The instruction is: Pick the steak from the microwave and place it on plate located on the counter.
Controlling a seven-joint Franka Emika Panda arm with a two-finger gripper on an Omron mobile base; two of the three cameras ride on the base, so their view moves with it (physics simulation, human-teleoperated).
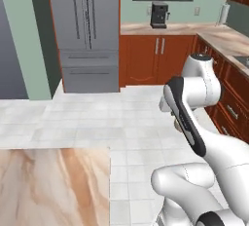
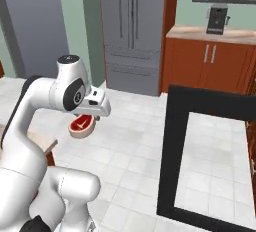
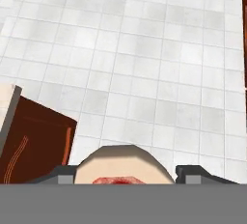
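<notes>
My gripper (image 2: 85,121) is shut on the steak (image 2: 81,125), a small red slab with a pale fat edge, and holds it in the air over the white tiled floor. In the hand view the steak (image 3: 124,166) sits between my two fingertips (image 3: 63,174), its pale edge upward. The dark open door of the microwave (image 2: 172,161) stands to the right of the arm, apart from the hand. A corner of the marbled counter (image 3: 6,106) with its brown cabinet side lies at the left below the hand. The counter (image 1: 48,186) also spans the lower left. The plate is out of view.
A grey fridge (image 1: 87,30) stands at the back. Reddish-brown cabinets (image 1: 158,62) carry a black coffee machine (image 1: 158,14) on their top. More cabinets with silver handles (image 1: 232,110) run along the right. White tiled floor (image 1: 97,118) lies between them.
</notes>
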